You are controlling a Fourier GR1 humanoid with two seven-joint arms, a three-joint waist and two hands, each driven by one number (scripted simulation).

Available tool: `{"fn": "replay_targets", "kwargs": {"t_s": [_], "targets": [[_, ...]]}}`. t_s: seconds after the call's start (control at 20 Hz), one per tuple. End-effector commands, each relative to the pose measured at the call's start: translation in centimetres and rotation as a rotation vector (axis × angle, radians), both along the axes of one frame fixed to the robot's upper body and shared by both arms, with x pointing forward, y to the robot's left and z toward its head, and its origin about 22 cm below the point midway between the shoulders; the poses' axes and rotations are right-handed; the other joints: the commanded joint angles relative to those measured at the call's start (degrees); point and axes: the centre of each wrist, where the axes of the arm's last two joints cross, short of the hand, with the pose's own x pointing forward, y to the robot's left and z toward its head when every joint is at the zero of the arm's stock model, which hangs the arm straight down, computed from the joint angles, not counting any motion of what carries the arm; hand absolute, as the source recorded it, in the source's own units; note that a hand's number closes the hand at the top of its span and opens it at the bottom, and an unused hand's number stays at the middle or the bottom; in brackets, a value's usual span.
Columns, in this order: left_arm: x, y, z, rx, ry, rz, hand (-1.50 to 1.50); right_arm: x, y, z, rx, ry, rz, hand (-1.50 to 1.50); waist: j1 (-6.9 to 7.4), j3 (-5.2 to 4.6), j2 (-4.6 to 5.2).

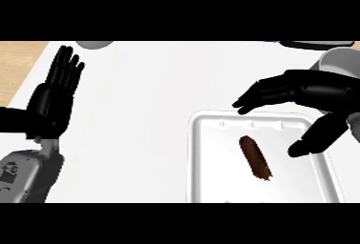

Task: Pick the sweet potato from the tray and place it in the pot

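The left hand [53, 97] is seen at the left of the head view, resting over the counter [141, 119] with its fingers straight and pointed up the view. Nothing is held by it. It stands well apart from the tray [204, 157], and no part in the coming move is suggested for it.

The sweet potato [255, 158] is found inside the tray, lying flat on the tray floor and touching none of the walls. Its long axis runs nearly up and down the view, with the upper end tilted slightly to the left and the lower end slightly to the right.

The right hand [309, 95] is held over the far right part of the tray, spread wide and holding nothing. Its fingers [256, 97] are extended leftward over the tray's far rim, and its thumb [316, 138] is pointed downward over the tray's right side. The sweet potato lies below the fingers and to the left of the thumb, near the opening between them but not yet inside it. No contact is visible.

The right hand is judged to be much the nearer. A descent toward the vegetable, with fingers and thumb closed across its narrow width, is judged to be required next. Whether the grey curved object [337, 59] at the upper right is the pot cannot be told.
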Motion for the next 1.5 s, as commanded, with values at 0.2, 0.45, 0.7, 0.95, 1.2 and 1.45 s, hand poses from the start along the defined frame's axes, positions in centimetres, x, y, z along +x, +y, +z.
{"fn": "replay_targets", "kwargs": {"t_s": [0.2, 0.45, 0.7, 0.95, 1.2, 1.45], "targets": [[-0.1, -0.1, -1.2, -0.010, 0.032, 0.000, 0.00, 1.8, 0.7, 2.5, -0.366, -0.121, 0.174, -1.50, -1.00, -0.14, -1.06], [-0.1, 0.8, -2.4, -0.010, 0.037, 0.038, 0.00, 0.6, 5.5, -2.0, -0.532, -0.198, 0.287, -1.50, -2.52, -0.18, -1.47], [-0.6, 1.3, -1.9, -0.013, 0.028, 0.051, 0.00, 0.9, 7.2, -2.5, -0.626, -0.221, 0.261, -1.50, -3.46, -0.16, -1.85], [0.3, 1.1, -2.4, -0.025, 0.054, 0.078, 0.00, 0.1, 6.2, -6.0, -0.682, -0.216, 0.240, -1.50, -4.34, -0.13, -1.74], [0.3, 2.8, -2.1, -0.016, 0.054, 0.051, 0.00, 0.4, 5.2, -7.0, -0.729, -0.162, 0.236, -1.50, -4.49, -0.14, -1.80], [-0.7, 1.0, -0.6, -0.007, 0.023, 0.055, 0.00, 0.8, 6.7, -10.0, -0.719, -0.187, 0.261, -1.50, -4.08, -0.11, -1.83]]}}
